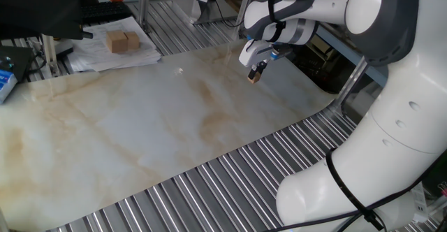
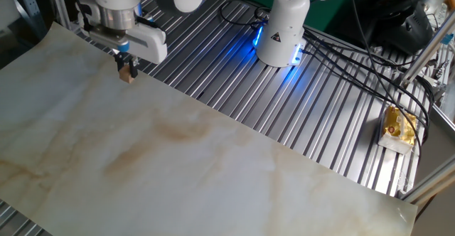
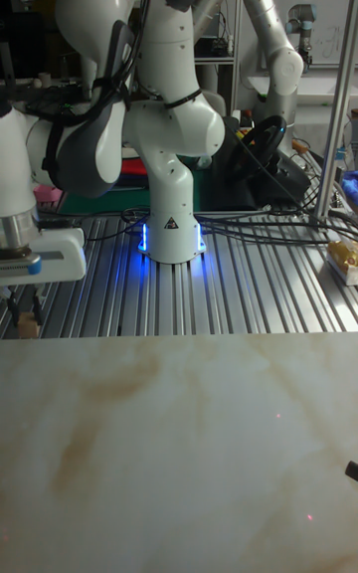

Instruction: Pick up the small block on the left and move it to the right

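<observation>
Tiny plain light-brown small block (image 1: 253, 78); cube-shaped, no long axis or heading to tell; clenched between gripper (image 1: 255, 73) fingertips, at the marbled sheet's (image 1: 140, 127) edge beside the slatted table (image 2: 234, 79).

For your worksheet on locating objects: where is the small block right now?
The small block sits pinched in the gripper, at the marbled sheet's edge by the ribbed table, far from the two larger blocks.

A tiny light-brown wooden cube, the small block (image 1: 254, 77), hangs pinched between the fingers (image 2: 128, 69) well above the marbled table (image 2: 178, 165) near its edge.
</observation>
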`<state>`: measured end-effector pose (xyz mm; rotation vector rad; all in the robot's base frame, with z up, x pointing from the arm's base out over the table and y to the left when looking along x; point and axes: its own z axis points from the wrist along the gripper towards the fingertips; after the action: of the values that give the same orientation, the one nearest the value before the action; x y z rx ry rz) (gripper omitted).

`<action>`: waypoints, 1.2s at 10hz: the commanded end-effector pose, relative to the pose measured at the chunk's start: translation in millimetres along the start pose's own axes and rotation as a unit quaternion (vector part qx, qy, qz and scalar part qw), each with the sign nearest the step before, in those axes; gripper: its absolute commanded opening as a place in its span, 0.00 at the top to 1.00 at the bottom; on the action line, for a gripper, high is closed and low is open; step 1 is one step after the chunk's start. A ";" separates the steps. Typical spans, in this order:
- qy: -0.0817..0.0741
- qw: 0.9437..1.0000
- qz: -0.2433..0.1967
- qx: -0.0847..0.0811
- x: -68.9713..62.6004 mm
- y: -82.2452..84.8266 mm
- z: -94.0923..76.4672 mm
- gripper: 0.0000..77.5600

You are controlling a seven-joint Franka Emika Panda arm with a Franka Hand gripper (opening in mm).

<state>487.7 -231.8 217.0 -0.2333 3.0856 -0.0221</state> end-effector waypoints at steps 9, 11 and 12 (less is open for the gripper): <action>-0.024 0.999 0.035 -0.026 -0.4 -1.0 -0.9 0.98; -0.023 0.999 0.016 -0.045 -0.2 1.8 1.5 0.98; -0.024 0.998 0.027 -0.046 -2.1 10.1 4.8 0.98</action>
<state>487.3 -230.4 215.4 -0.1222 3.0546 0.0920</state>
